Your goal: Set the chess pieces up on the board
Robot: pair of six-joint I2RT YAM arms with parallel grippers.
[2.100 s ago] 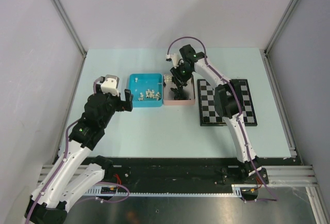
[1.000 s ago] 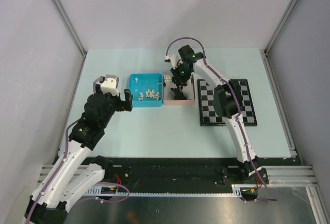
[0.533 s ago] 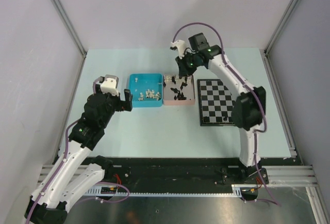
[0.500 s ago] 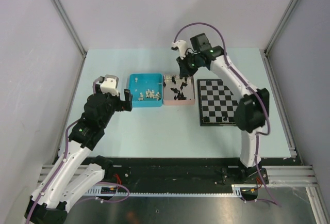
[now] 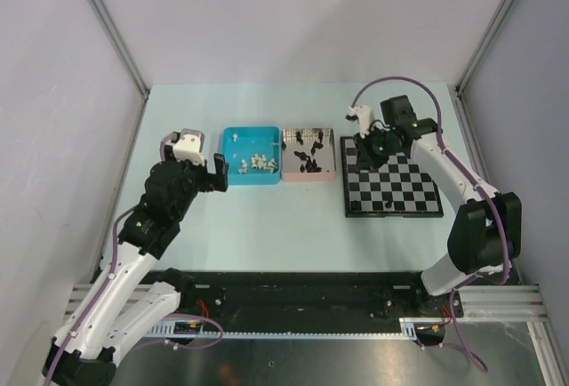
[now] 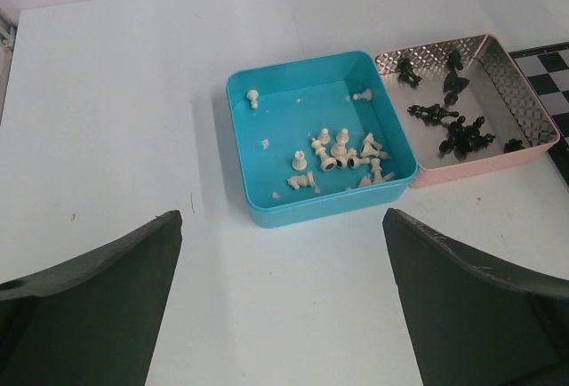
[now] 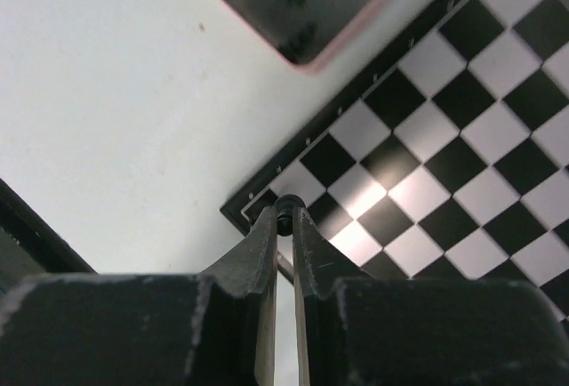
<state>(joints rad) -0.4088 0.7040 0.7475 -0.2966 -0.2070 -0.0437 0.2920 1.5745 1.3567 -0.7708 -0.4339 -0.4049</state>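
right tool (image 7: pixel 285 214) pinched nearly closed (arm stretched far forward); left tool (image 6: pixel 280 226) spread wide.

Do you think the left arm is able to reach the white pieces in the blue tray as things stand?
Probably yes: the left gripper hangs open just short of the blue tray, the white pieces lie loose inside, and nothing stands between.

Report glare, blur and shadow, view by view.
Top external: even, soft light, faint shadows; chess pieces too small to resolve. Left wrist: blue tray sharp, the open left gripper dark and slightly soft at the lower corners. Right wrist: a bright glare patch on the board; the right gripper looms dark, the black piece it pinches barely distinct.
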